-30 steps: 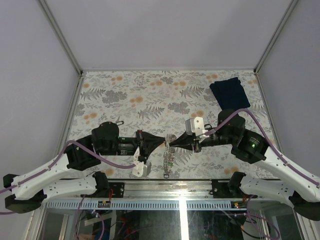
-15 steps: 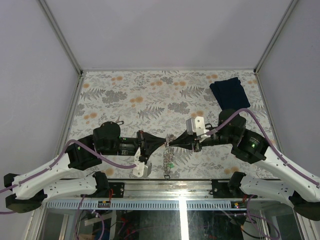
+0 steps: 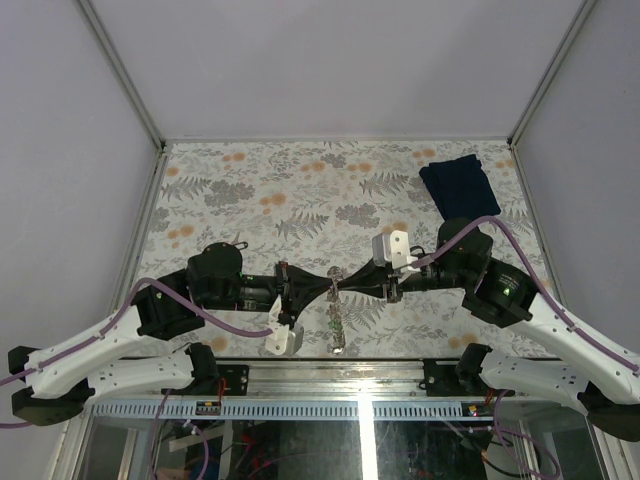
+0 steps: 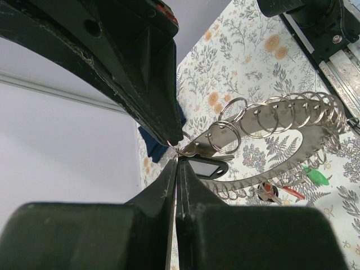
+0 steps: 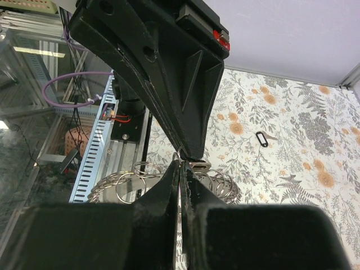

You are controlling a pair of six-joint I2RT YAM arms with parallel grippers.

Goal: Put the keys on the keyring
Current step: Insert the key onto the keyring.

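- Hanging by the table's (image 3: 280, 180) front edge, the lower end of the keyring (image 3: 336, 322) shows in the top view as a thin silvery line. It runs up to the point where the two tools meet.
- Green tag (image 4: 315, 175) and red tag (image 4: 284, 192) dangle from the low bend of the chain, close together, seen from the left wrist.
- Left gripper (image 3: 326, 288): fingers pressed flat together, no gap visible, pointing right.
- Right gripper (image 3: 341, 286): fingers likewise pressed together, pointing left, tip to tip with the left one.
- The top end of the keyring is at that meeting point, held clear of the table. The chain curves away from it in a row of linked rings.
- Key (image 4: 205, 167): its black head sits just beside the left fingertips, touching the end rings.
- The pinch point is too crowded to tell which tool carries the chain and which the key.
- Loose key (image 3: 238, 243): lying flat on the table, beyond the left arm, well apart from the chain.
- Cloth (image 3: 460, 182): dark blue, folded, at the far right corner.
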